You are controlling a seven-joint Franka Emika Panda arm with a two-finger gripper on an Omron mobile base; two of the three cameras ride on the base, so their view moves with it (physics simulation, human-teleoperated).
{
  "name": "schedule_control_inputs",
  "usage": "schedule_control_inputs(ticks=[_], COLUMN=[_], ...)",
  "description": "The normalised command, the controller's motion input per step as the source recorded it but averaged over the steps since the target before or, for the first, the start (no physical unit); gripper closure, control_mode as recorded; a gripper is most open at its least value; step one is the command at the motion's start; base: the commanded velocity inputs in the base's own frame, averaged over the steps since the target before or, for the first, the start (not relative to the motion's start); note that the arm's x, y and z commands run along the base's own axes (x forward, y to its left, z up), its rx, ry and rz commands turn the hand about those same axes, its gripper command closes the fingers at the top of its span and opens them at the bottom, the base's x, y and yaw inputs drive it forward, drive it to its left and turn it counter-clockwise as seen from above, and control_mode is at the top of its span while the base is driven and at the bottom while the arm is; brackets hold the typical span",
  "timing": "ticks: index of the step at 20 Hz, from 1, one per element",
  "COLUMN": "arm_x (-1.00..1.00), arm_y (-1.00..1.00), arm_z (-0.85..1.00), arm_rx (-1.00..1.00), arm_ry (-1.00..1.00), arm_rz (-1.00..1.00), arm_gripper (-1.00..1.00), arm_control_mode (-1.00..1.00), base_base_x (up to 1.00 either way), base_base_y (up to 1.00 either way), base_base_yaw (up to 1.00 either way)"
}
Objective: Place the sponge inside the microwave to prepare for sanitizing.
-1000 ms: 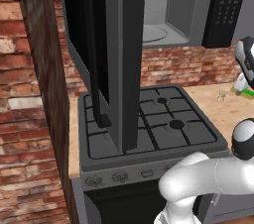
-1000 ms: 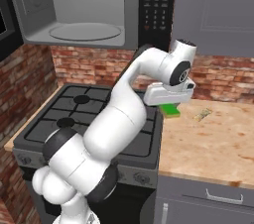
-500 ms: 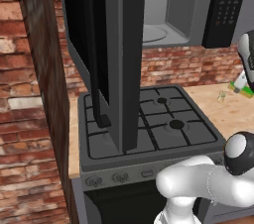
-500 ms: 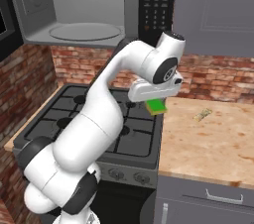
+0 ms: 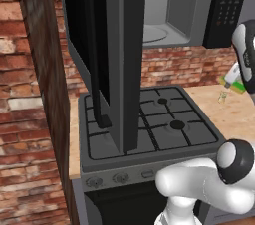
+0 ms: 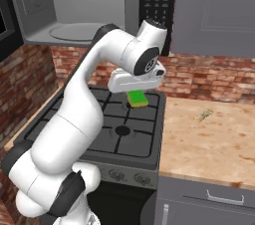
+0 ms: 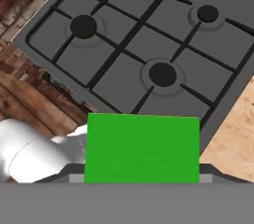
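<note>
Microwave [image 5: 164, 15] in the left base view hangs open, its dark door swung out over the stove [image 5: 149, 124], the light cavity and round turntable up and away from the claw; at the right edge a bit of green sponge [image 5: 238, 87] shows under the white wrist.

In the right base view the claw [image 6: 136, 95] hangs over the stove's right rear part, clamped on the sponge [image 6: 138, 99], green top over yellow underside. The open cavity sits above and well to the claw's left. A tiny pale object [image 6: 203, 115] lies on the table to the claw's right.

In the hand view the sponge [image 7: 142, 147] sits right at the claw, burners beneath it. I judge it light, soft and compressible, so it may squash or tilt; a grip across its middle, on the narrow sides, should hold best.
</note>
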Motion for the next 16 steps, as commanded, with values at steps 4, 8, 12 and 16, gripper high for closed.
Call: schedule_control_inputs(ticks=[4, 8, 12, 16], arm_x=[-0.1, -0.09, 0.03, 0.15], arm_y=[0.48, 0.47, 0.43, 0.39], arm_z=[0.31, 0.28, 0.23, 0.17], arm_rx=[0.11, 0.1, 0.1, 0.12], arm_ry=[-0.01, -0.04, -0.1, -0.15], arm_rz=[0.0, 0.0, 0.0, 0.0], arm_gripper=[1.0, 1.0, 1.0, 1.0], arm_control_mode=[-1.0, -1.0, -1.0, -1.0], base_base_x=[0.0, 0.0, 0.0, 0.0], base_base_y=[0.0, 0.0, 0.0, 0.0], base_base_yaw=[0.0, 0.0, 0.0, 0.0])
